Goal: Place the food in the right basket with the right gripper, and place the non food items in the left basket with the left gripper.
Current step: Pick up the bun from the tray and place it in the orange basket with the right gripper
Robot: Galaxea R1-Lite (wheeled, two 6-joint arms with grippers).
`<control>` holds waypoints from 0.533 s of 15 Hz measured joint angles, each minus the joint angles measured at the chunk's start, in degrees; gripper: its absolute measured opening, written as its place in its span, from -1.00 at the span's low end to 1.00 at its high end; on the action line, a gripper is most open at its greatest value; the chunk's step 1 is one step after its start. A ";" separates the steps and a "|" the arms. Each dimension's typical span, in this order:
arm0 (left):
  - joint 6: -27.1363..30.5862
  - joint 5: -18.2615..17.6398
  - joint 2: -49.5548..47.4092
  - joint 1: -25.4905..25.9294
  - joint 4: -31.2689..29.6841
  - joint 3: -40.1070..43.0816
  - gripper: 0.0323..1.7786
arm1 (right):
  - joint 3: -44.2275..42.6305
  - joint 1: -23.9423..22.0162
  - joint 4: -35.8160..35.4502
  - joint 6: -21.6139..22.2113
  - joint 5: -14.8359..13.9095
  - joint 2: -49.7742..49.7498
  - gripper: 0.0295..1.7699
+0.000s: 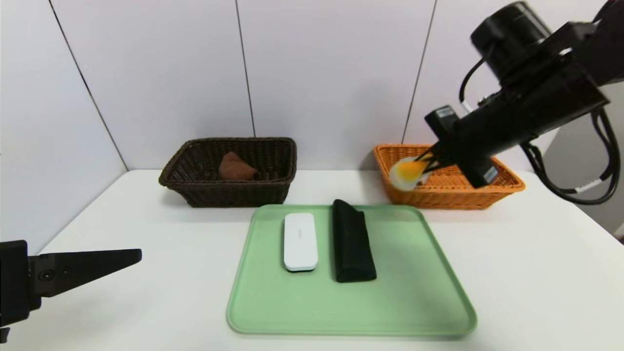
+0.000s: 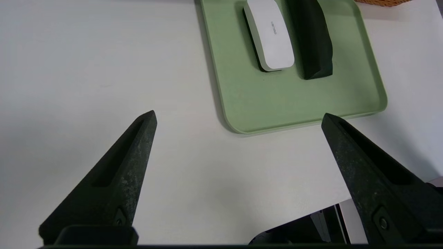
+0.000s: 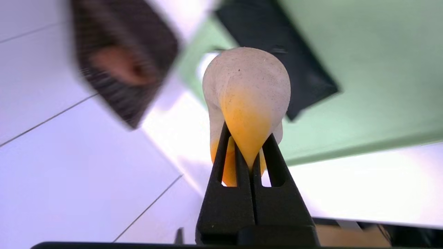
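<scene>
My right gripper (image 1: 425, 165) is shut on the cream bun with an orange-yellow top (image 1: 408, 172), holding it in the air over the near-left rim of the orange basket (image 1: 502, 187). The right wrist view shows the bun (image 3: 247, 93) squeezed between the fingertips (image 3: 226, 138). On the green tray (image 1: 351, 307) lie the white slab (image 1: 300, 241) and the black cloth roll (image 1: 352, 241). The brown towel (image 1: 236, 167) lies inside the dark brown basket (image 1: 195, 187). My left gripper (image 2: 238, 117) hangs open over the table at the near left, holding nothing. The strip of sweets is out of view.
Both baskets stand at the back of the white table (image 1: 536, 263), against the pale wall. The tray sits in the middle near the front edge. My right arm reaches in from the upper right with looping cables (image 1: 604, 161).
</scene>
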 joint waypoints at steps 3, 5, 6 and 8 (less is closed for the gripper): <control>0.02 0.04 -0.05 0.00 0.00 0.02 0.90 | -0.66 -4.94 -8.40 -5.97 0.04 -3.91 -0.97; 0.02 0.06 -0.07 0.05 0.00 0.02 0.90 | -0.66 -9.68 -10.61 -9.75 0.00 -4.19 -0.97; 0.02 0.04 -0.11 0.02 -0.02 -0.01 0.90 | -0.63 -12.28 -10.95 -11.17 -0.02 -3.56 -0.97; 0.02 -0.05 -0.16 -0.02 -0.04 -0.04 0.90 | -0.57 -16.41 -11.74 -12.15 -0.13 -1.32 -0.97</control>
